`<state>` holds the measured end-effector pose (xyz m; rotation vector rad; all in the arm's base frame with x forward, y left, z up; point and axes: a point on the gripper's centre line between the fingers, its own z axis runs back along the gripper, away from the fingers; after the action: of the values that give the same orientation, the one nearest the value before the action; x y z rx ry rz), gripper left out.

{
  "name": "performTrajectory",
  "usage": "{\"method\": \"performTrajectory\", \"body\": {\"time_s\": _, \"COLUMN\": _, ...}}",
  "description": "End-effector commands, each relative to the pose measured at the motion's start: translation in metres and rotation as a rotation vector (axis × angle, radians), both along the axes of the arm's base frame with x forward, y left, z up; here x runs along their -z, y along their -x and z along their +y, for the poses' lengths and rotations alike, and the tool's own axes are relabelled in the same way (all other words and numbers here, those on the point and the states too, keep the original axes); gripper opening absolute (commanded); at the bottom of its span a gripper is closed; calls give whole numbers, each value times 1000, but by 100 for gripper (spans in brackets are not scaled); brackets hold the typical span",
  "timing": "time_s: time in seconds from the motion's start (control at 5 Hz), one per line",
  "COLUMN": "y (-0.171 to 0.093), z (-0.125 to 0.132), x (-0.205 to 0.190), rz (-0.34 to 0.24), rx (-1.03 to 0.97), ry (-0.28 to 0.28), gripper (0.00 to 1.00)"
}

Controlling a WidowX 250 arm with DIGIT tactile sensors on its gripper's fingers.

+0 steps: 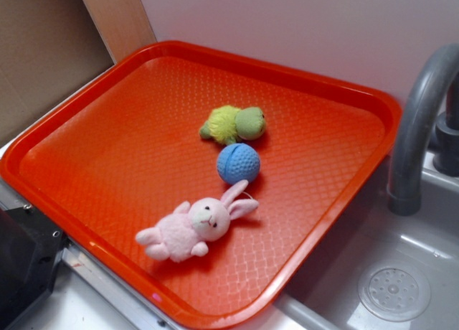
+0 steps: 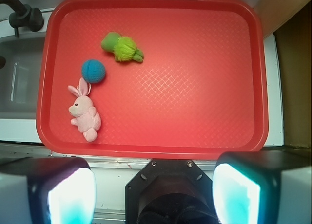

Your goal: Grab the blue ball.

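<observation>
The blue ball point(image 1: 238, 163), small and dimpled, lies on the orange-red tray point(image 1: 107, 129) between a yellow-green plush toy point(image 1: 233, 123) and a pink bunny point(image 1: 192, 226). In the wrist view the ball point(image 2: 93, 71) sits at the tray's left side, just above the bunny point(image 2: 84, 112) and below-left of the plush toy point(image 2: 123, 47). My gripper point(image 2: 153, 192) is open and empty, its two pads wide apart at the bottom of the wrist view, high above and short of the tray's near rim point(image 2: 146, 150). The gripper does not show in the exterior view.
A grey sink basin point(image 1: 391, 272) with a drain and a curved grey faucet point(image 1: 419, 129) stands beside the tray. A wooden board point(image 1: 115, 18) and a wall rise behind it. A black block point(image 1: 25, 262) sits by the middle of the tray's near long side.
</observation>
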<state>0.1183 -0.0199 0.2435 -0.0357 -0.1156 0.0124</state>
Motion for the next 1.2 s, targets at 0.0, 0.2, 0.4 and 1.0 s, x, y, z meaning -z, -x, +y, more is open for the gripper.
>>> {"method": "performTrajectory", "body": {"time_s": 0.0, "y": 0, "z": 0, "x": 0, "rz": 0, "rx": 0, "ry": 0, "gripper": 100}}
{"method": "performTrajectory", "body": {"time_s": 0.2, "y": -47, "z": -43, "x": 40, "rz": -63, "rx": 23, "ry": 31, "gripper": 100}}
{"method": "performTrajectory", "body": {"time_s": 0.4, "y": -75, "z": -86, "x": 71, "rz": -92, "rx": 74, "ry": 101, "gripper": 100}}
{"method": "performTrajectory", "body": {"time_s": 1.0, "y": -122, "z": -137, "x": 200, "rz": -22, "rx": -5, "ry": 60, "gripper": 100}}
